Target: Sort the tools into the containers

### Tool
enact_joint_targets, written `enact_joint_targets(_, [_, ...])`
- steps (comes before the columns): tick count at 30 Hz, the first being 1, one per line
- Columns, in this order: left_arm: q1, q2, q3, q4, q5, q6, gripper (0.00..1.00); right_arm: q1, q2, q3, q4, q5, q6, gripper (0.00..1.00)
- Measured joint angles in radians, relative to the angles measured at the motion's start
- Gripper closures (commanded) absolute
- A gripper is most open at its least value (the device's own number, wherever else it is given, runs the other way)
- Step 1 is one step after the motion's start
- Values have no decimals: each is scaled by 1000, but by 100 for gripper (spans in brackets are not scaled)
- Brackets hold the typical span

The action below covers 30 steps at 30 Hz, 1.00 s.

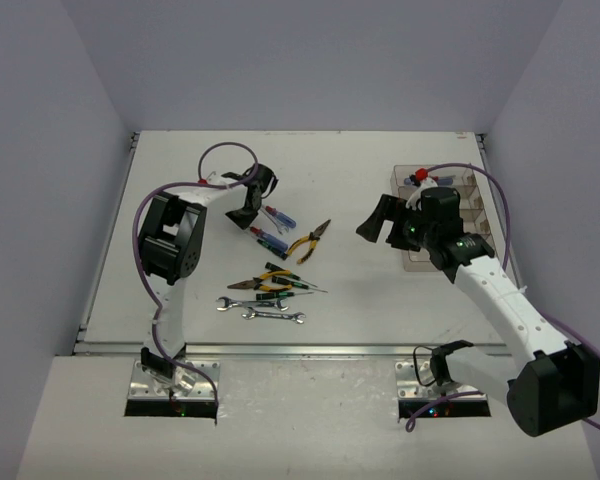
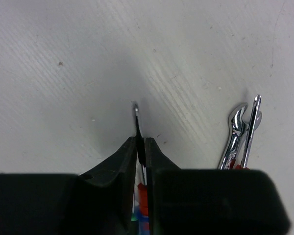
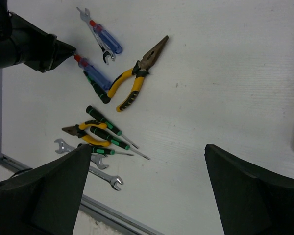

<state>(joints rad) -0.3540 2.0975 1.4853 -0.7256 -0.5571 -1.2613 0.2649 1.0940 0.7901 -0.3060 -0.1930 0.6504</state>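
Note:
My left gripper is shut on the thin metal shaft of a blue-and-red screwdriver lying on the table. The screwdriver's tip pokes out past the fingers, and its red collar shows between them. A second blue-and-red screwdriver lies just beyond, with a small wrench beside it. Yellow-handled pliers lie to their right. My right gripper hangs open and holds nothing, left of the containers.
Nearer the arms lie black-and-green screwdrivers, small yellow pliers and two silver wrenches. A red-and-blue tool lies in the far container. The table's metal front edge runs close in front of the wrenches.

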Motion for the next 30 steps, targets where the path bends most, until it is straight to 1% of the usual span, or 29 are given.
enact_joint_targets(7, [2, -2, -1, 20, 23, 1, 100, 0, -8, -11, 2, -29, 0, 2])
enact_joint_targets(10, [2, -28, -38, 57, 37, 1, 100, 0, -6, -12, 14, -56, 0, 2])
enact_joint_targets(15, [2, -136, -129, 130, 66, 15, 100, 0, 15, -12, 56, -121, -2, 2])
enact_joint_targets(20, [2, -293, -208, 231, 112, 54, 100, 11, 98, -11, 130, -233, -33, 2])
enact_joint_targets(22, [1, -356, -247, 292, 144, 89, 100, 41, 148, 4, 135, -258, -71, 2])
enact_joint_targets(27, [-16, -495, -371, 426, 263, 210, 100, 200, 334, 142, 116, -265, -202, 3])
enact_joint_targets(30, [-49, -565, -441, 509, 353, 275, 100, 269, 413, 219, 121, -263, -236, 7])
